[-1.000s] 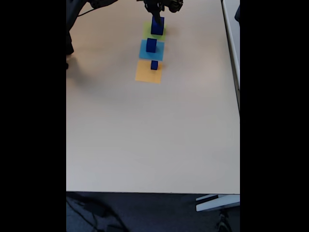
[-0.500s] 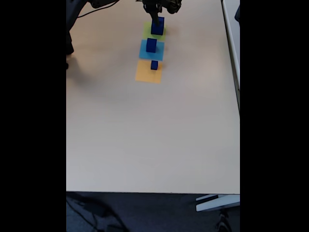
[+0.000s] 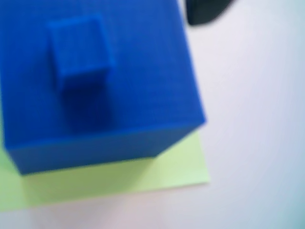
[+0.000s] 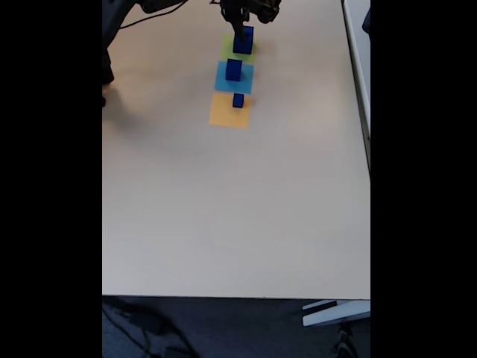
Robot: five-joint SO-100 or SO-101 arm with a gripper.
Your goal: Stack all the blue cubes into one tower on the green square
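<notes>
In the wrist view the largest blue cube point(image 3: 124, 90) stands on the green square point(image 3: 157, 174), and a tiny blue cube point(image 3: 78, 50) rests on its top, touched by nothing. A dark finger point(image 3: 205, 9) pokes in at the top right, clear of both cubes. In the fixed view my gripper point(image 4: 240, 22) hangs just above that large cube point(image 4: 243, 41) on the green square point(image 4: 229, 49); it looks open. A medium blue cube point(image 4: 234, 69) sits on a light-blue square point(image 4: 223, 80). A small blue cube point(image 4: 238, 100) sits on an orange square point(image 4: 223, 113).
The three squares lie in a row at the far end of the beige table point(image 4: 238, 209). The arm's base and cables point(image 4: 112, 45) are at the far left. The table's right edge point(image 4: 365, 112) runs beside a grey surface.
The gripper has stayed roughly in place over the large cube. The cubes on the light-blue and orange squares have not moved.
</notes>
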